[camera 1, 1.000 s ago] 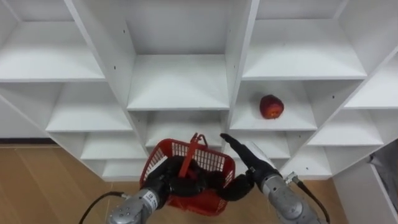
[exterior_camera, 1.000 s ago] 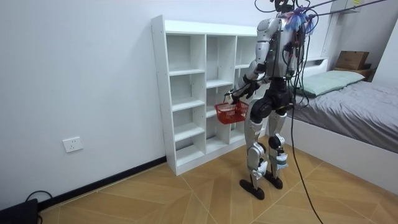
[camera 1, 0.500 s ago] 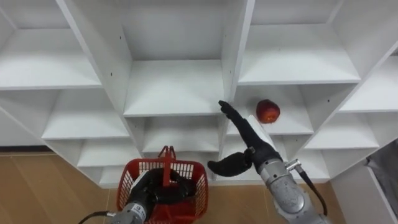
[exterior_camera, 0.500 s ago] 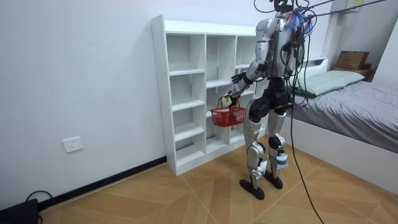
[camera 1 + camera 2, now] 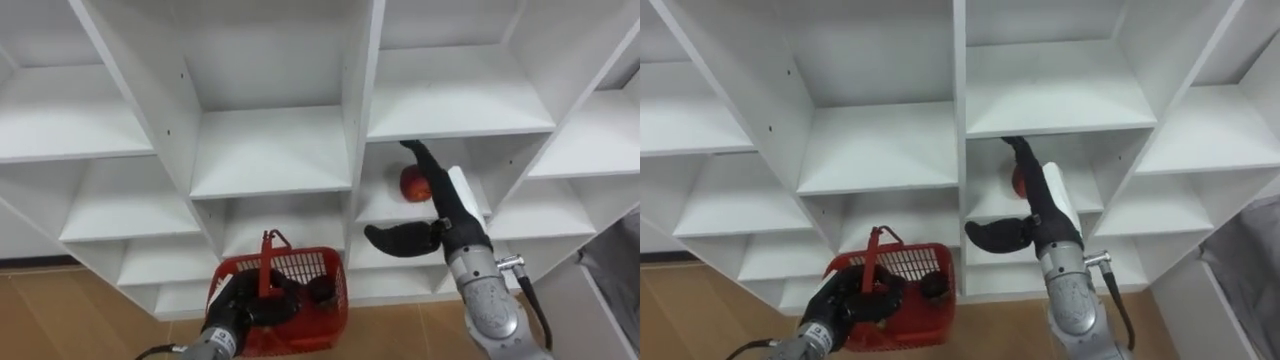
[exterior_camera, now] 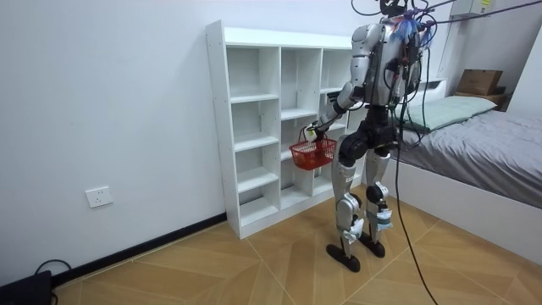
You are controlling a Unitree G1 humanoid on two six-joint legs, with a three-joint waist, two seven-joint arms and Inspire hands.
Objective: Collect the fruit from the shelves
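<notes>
A red fruit [image 5: 411, 185] lies on a shelf in the closet's right column [image 5: 1019, 181]. My right hand [image 5: 450, 207] reaches into that compartment, open, with straight fingers [image 5: 421, 160] passing over the fruit's right side and the thumb spread low; I cannot tell whether they touch it. My left hand [image 5: 248, 306] is shut on the upright handle of a red mesh basket [image 5: 318, 264], held below the middle column. A dark item [image 5: 321, 290] lies inside the basket. In the room view I stand facing the shelves with the basket [image 6: 312, 153] at hip height.
The white closet [image 6: 254, 127] has open cubbies split by upright panels [image 5: 360, 110]; the shelf above the fruit sits close over my hand. A bed [image 6: 474, 127] stands at the room view's right, behind me. Wooden floor lies to the room view's left.
My right hand has risen from beside the basket and gone forward into the fruit's compartment, reaching the fruit. The left hand keeps the basket by its handle, a little further left.
</notes>
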